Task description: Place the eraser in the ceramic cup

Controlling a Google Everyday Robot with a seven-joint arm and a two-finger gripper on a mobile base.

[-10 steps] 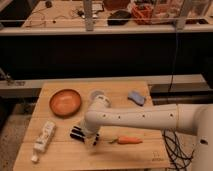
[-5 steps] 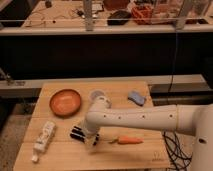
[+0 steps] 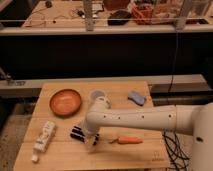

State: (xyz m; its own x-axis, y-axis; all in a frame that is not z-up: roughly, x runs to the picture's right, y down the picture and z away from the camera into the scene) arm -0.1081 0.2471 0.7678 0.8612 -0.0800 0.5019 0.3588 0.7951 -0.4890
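Since the eraser [image 3: 77, 133] looks light, stiff and grippy, pinch across its long sides; your gripper [image 3: 93, 141] hangs released just above it.

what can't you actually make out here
Camera view, all:
1. eraser: middle hidden behind the gripper, low over the table.
2. ceramic cup: near side covered by the arm; contents unseen.
3. Gripper touching eraser or not: too small.
4. white tube: label blurred.

Robot's chunky off-white tube arm [image 3: 135, 120] has little dark dots in a row along its side and a fat round joint [image 3: 100, 104] up top. Its gripper [image 3: 93, 141] hangs at the lower left end, jaws apart.
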